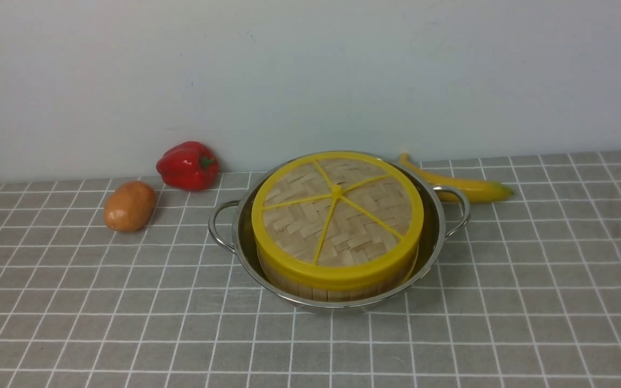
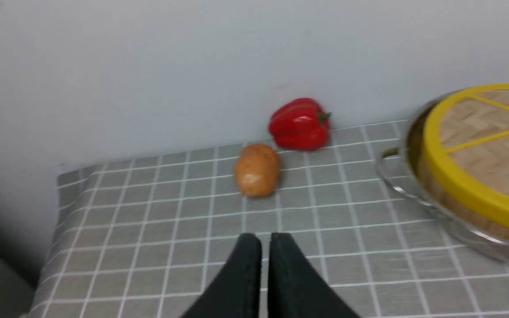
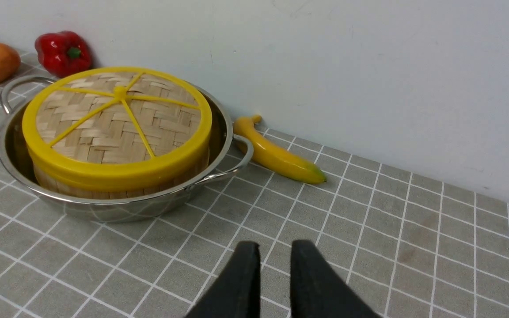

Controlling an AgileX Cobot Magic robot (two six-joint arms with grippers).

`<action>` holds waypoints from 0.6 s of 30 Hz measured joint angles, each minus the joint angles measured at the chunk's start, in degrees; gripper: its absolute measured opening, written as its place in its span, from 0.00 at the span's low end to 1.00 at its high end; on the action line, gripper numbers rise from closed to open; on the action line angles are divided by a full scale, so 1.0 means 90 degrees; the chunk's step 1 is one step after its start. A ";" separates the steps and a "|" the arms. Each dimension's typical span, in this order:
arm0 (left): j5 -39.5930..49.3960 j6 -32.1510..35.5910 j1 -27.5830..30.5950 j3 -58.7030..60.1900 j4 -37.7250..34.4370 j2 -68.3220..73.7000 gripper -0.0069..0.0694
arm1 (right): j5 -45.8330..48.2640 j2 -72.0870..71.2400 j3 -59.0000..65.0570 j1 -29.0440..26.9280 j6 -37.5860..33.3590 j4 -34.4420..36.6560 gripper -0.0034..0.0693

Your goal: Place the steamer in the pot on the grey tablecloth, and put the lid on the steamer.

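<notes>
Steamer sits lidded inside the pot on a checked cloth

The lid (image 1: 337, 210) caps the steamer (image 1: 332, 288) in the pot (image 1: 435, 237), centred on the grey tablecloth (image 1: 547, 302). A potato (image 1: 129, 206) and red pepper (image 1: 187, 165) lie at ten o'clock; a banana (image 1: 464, 186) at two o'clock.
</notes>
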 joint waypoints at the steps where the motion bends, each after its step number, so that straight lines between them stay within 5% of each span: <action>1: -0.0222 0.0000 0.0257 0.0364 -0.0024 -0.0220 0.12 | -0.0007 0.0000 0.0000 0.0000 0.0000 0.0000 0.24; 9: -0.1446 -0.0013 0.0750 0.2486 -0.0078 -0.1583 0.14 | -0.0007 0.0000 0.0000 0.0000 0.0000 0.0002 0.30; 18: -0.1658 0.0023 0.0752 0.3394 -0.0083 -0.2265 0.16 | -0.0012 0.0000 0.0000 0.0000 0.0000 0.0002 0.35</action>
